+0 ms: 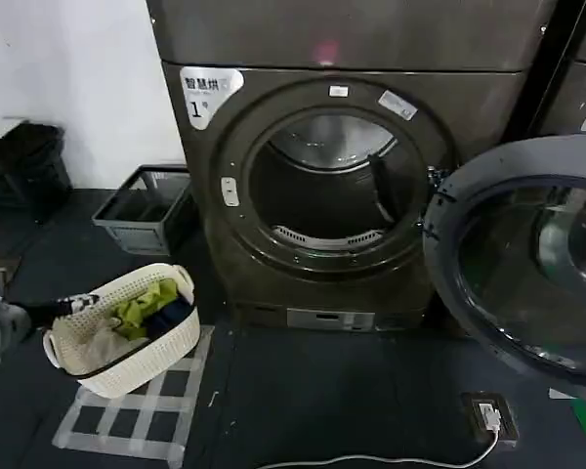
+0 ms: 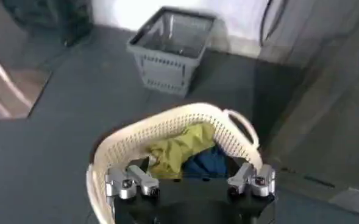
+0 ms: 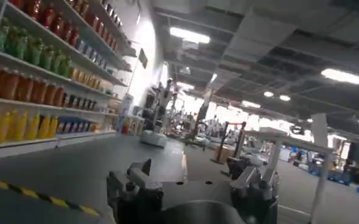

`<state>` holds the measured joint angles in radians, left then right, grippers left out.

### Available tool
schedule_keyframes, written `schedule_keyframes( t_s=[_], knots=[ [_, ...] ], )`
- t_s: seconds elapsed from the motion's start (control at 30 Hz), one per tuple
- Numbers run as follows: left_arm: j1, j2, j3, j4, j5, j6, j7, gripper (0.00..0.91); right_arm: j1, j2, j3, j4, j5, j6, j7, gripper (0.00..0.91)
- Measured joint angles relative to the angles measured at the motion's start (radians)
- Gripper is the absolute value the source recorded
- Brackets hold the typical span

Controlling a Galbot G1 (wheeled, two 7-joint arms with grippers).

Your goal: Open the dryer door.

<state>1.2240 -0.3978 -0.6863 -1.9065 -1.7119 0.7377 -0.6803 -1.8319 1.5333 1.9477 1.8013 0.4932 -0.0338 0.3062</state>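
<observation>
Item one: the dryer (image 1: 273, 244), a bronze-grey front-loader bearing a white label (image 1: 208, 95) marked "1" with Chinese characters at its upper left corner. It stands at the far centre of the scene, against the white wall. We see straight into its perforated steel drum (image 1: 332, 186), since the round opening is uncovered.

Item two: the dryer door (image 1: 527, 264), swung fully out to the right on its hinge at the right edge of the opening. We note its grey inner face turned toward us and the dark tinted glass in the middle. It hangs upright, near right in the scene.

Item three: a cream perforated laundry basket (image 1: 127, 332) on the dark floor, near left, holding yellow-green (image 2: 179, 149) and blue (image 2: 206, 163) clothes. It sits on a grid of pale tape (image 1: 137, 415).

Item four: a grey wire-sided crate (image 1: 146, 210), farther back, left of the dryer and apart from the cream basket.

Item five: a floor socket (image 1: 488, 418) with a white cable, near right.

Item six: our left pincer (image 2: 190, 182), hovering just over the near rim of the cream basket, fingers apart and holding nothing.

Item seven: our right pincer (image 3: 191, 185), fingers apart and empty, aimed into an open hall with shelves of bottles (image 3: 39, 67) along one side.
</observation>
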Motion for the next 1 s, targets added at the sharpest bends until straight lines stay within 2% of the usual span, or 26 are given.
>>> schedule_keyframes(
  t_s=[0.1, 0.33, 1.0],
  knots=[
    [-0.014, 0.034, 0.013, 0.013, -0.134, 0.000, -0.068, 0.907, -0.002, 0.002, -0.001, -0.001, 0.002, 0.008, -0.004, 0.907],
    [-0.043, 0.102, 0.022, 0.062, -0.316, -0.001, -0.104, 0.907, 0.001, 0.015, -0.009, -0.010, 0.015, 0.043, -0.019, 0.907],
    [-0.068, 0.123, 0.042, 0.086, -0.368, -0.001, -0.115, 0.907, 0.005, 0.027, -0.004, -0.006, 0.030, 0.078, -0.025, 0.907]
  ],
)
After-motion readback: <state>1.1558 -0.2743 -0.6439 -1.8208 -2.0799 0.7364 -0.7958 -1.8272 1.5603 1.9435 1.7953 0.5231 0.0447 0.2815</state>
